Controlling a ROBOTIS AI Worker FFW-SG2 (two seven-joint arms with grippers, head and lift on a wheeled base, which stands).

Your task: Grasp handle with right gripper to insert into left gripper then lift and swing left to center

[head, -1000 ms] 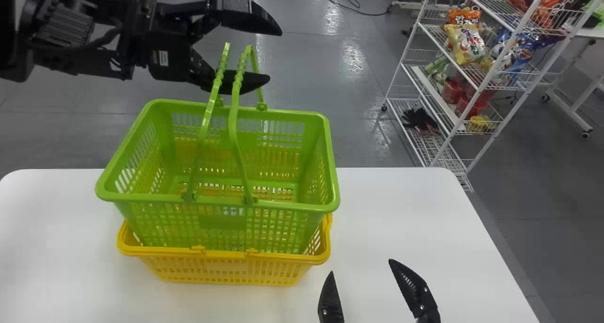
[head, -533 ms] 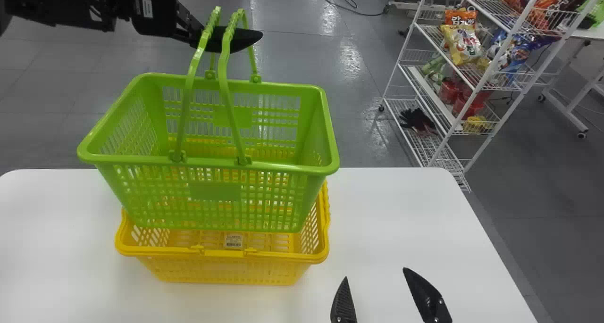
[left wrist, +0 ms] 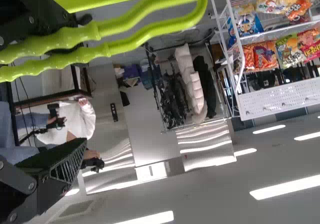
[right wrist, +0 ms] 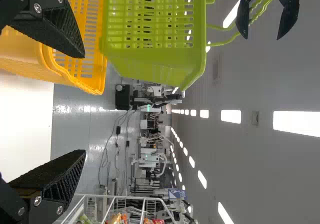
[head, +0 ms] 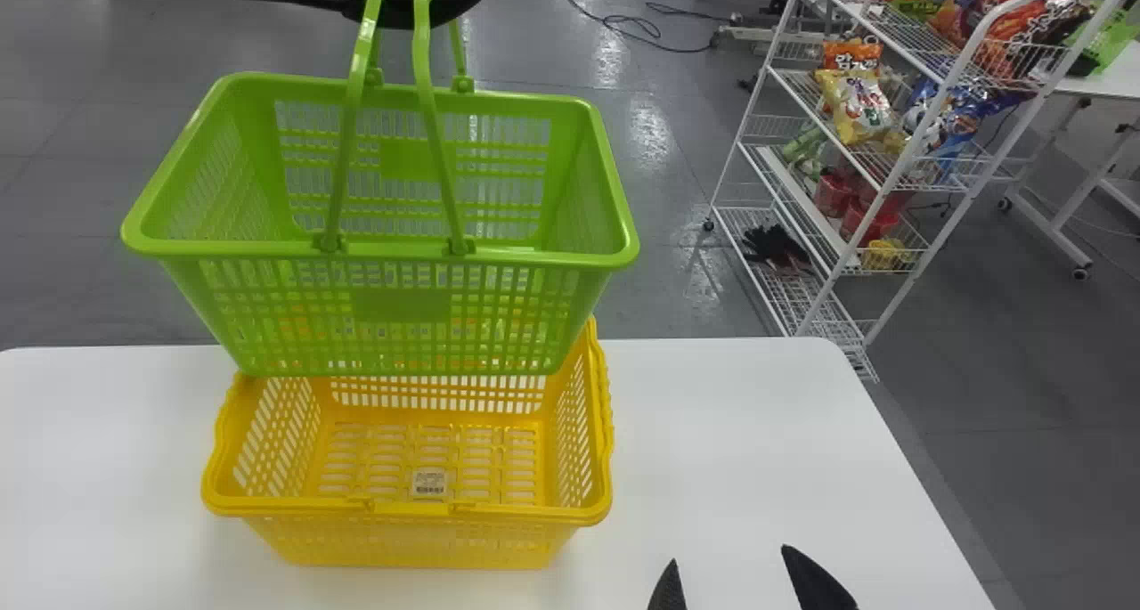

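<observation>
High at the left in the head view, my left gripper [head: 427, 3] has its lower finger under the two handles [head: 426, 120] of the green basket [head: 401, 305]. The left wrist view shows this gripper [left wrist: 84, 84] spread wide, the handles [left wrist: 135, 39] lying across one finger, not clamped. The basket hangs level, its bottom around the rim of the yellow basket [head: 410, 543]. My right gripper [head: 730, 557] is at the head view's lower edge, right of the baskets. In the right wrist view its fingers stand apart, nothing between them [right wrist: 85, 103].
The yellow basket stands on the white table [head: 712, 432] with a small label inside. Beyond the table's right back corner stands a white wire rack [head: 802, 263] holding snack bags.
The left gripper and green basket have risen, bringing the basket up out of the yellow one. The right gripper has shifted slightly right and toward the head view's lower edge. The head view has tilted slightly.
</observation>
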